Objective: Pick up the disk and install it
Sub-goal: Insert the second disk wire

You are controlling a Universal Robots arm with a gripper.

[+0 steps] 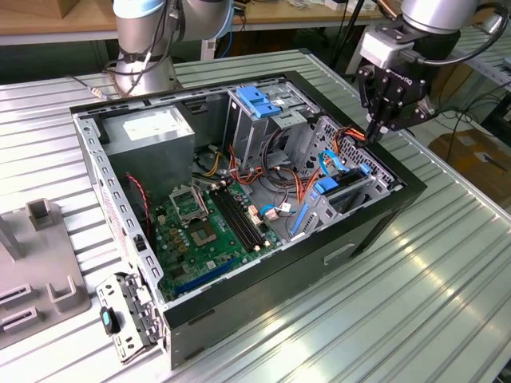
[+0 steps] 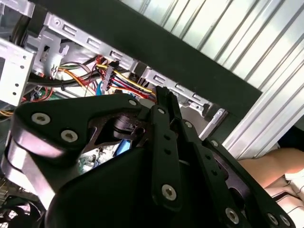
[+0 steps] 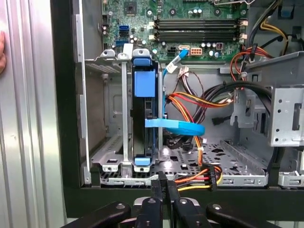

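The gripper [image 1: 374,134] hangs over the open computer case's [image 1: 383,209] front wall, its fingers [image 3: 163,183] closed on an orange-and-yellow power cable. Orange and yellow power cables [image 3: 199,178] and a flat blue cable [image 3: 178,127] crowd the space beside the drive bay. The disk [image 3: 144,111] stands on edge in that bay, at 11 o'clock from the fingertips in the first wrist view, long axis running 12 to 6 toward the motherboard [image 3: 190,23].

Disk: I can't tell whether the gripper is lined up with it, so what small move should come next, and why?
Probably a small sideways shift toward the disk. In the first wrist view the gripper is closed on an orange-and-yellow power cable, its tips off to one side of the disk, which stands on edge in its bay.
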